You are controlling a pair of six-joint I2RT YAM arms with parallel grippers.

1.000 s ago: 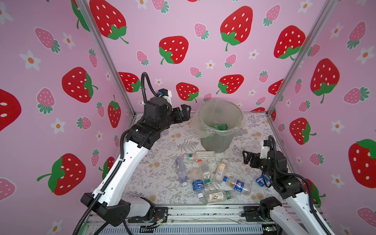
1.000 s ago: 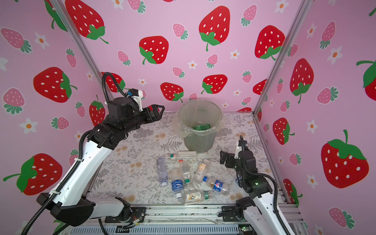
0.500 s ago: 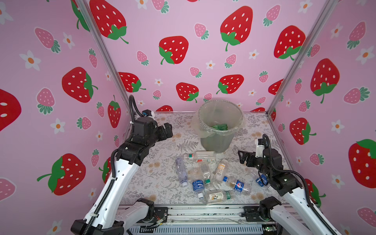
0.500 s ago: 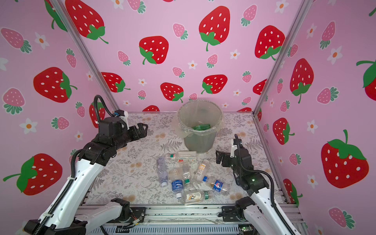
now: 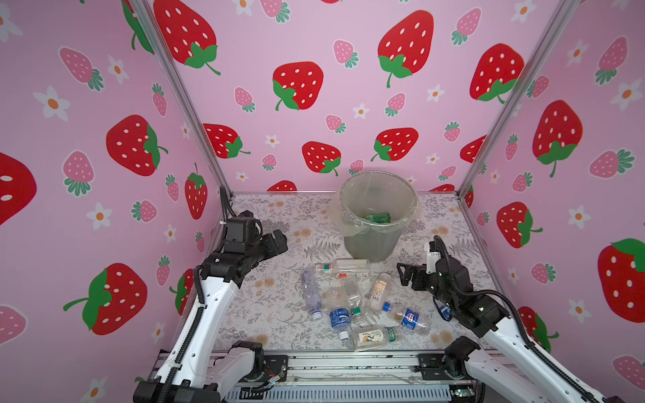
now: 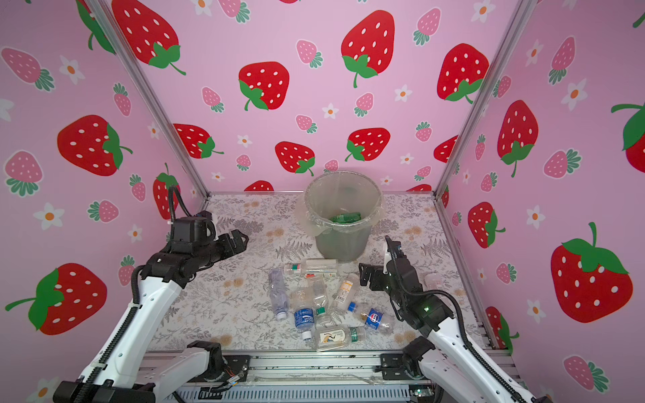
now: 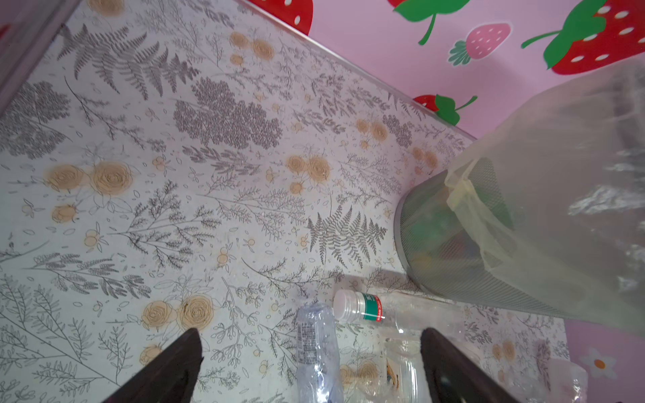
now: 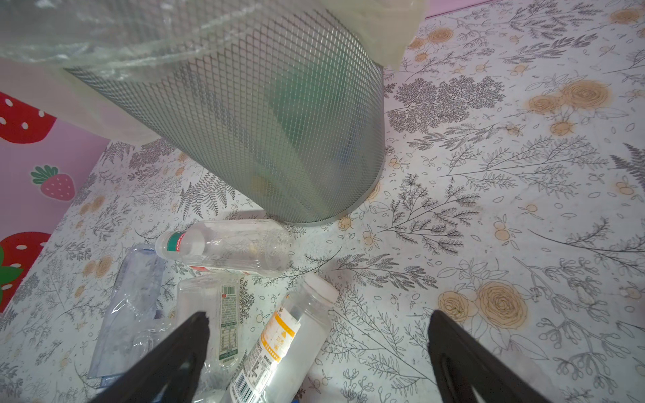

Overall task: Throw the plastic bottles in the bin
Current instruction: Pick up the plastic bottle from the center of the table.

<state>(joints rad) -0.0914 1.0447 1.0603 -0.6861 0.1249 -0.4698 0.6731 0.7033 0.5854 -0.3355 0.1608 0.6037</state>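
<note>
Both my grippers hang over the table [image 5: 272, 314] with jaws spread wide and nothing between them. Taking the far wall as twelve, the left gripper [image 5: 277, 242] is at nine o'clock of the bottles [image 5: 349, 300] and the right gripper [image 5: 404, 275] at three. The bin [image 5: 370, 244] stands upright at twelve, just beyond the pile. A green bottle [image 5: 377, 217] already lies inside its liner [image 5: 340, 223]. The remaining bottles lie flat on the table, jumbled, several of them touching.

I judge the step in hand to be the reach for the next bottle. In the right wrist view the orange bottle [image 8: 289, 342] lies off-centre, nearer one of my fingers [image 8: 178, 352], so I should slide sideways until it is centred. I should then come down across its body, not along it. The crushed bottle [image 7: 316, 345] lies roughly centred ahead of my left jaws, an easy second pick.

Thin plastic buckles and slips, so I should close gently and take one bottle only, clear of its neighbours. I should lift well above the rim before letting go, because the loose liner could snag. Only one arm should go over the bin at a time.
</note>
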